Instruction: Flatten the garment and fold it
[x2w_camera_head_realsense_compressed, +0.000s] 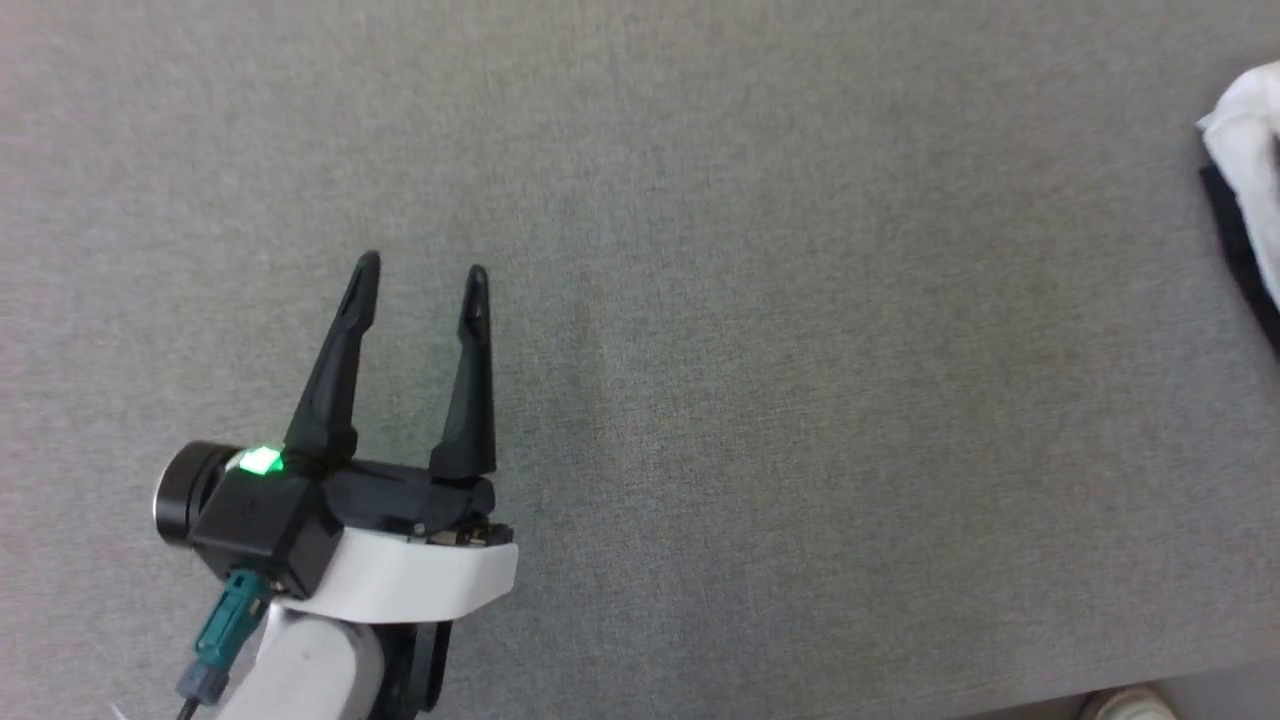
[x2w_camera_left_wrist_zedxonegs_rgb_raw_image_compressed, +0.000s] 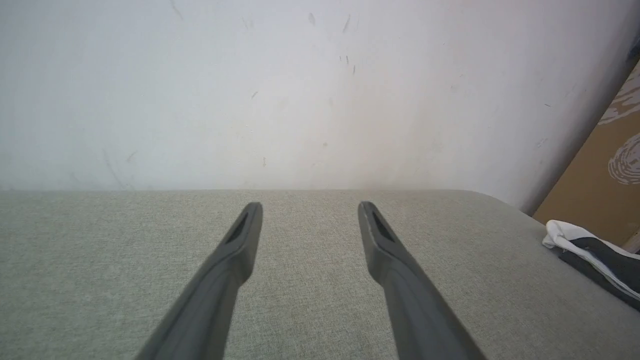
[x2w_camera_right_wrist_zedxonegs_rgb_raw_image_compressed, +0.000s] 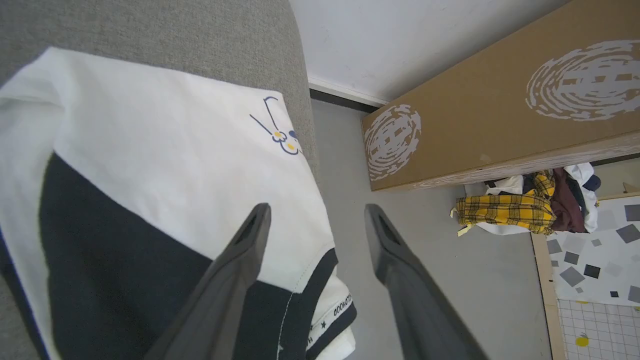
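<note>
Right wrist view: garment (x2w_camera_right_wrist_zedxonegs_rgb_raw_image_compressed: 165, 150) lies folded at the left on the grey tabletop (x2w_camera_right_wrist_zedxonegs_rgb_raw_image_compressed: 150, 25), apparently finished; right gripper (x2w_camera_right_wrist_zedxonegs_rgb_raw_image_compressed: 317, 207) stands wide, holding nothing.

On the cushion (x2w_camera_head_realsense_compressed: 800, 400), I had the garment (x2w_camera_right_wrist_zedxonegs_rgb_raw_image_compressed: 150, 150) lying at the right edge. My left gripper (x2w_camera_head_realsense_compressed: 422, 265) sat above the cushion's left part, well apart from the garment. My right gripper (x2w_camera_right_wrist_zedxonegs_rgb_raw_image_compressed: 317, 207) hung over the cushion's right edge, one finger above the garment. A wall (x2w_camera_left_wrist_zedxonegs_rgb_raw_image_compressed: 300, 90) stood behind the cushion. A cardboard box (x2w_camera_right_wrist_zedxonegs_rgb_raw_image_compressed: 500, 110) and a clothes pile (x2w_camera_right_wrist_zedxonegs_rgb_raw_image_compressed: 525, 210) lay on the floor (x2w_camera_right_wrist_zedxonegs_rgb_raw_image_compressed: 440, 280) to the cushion's right.
</note>
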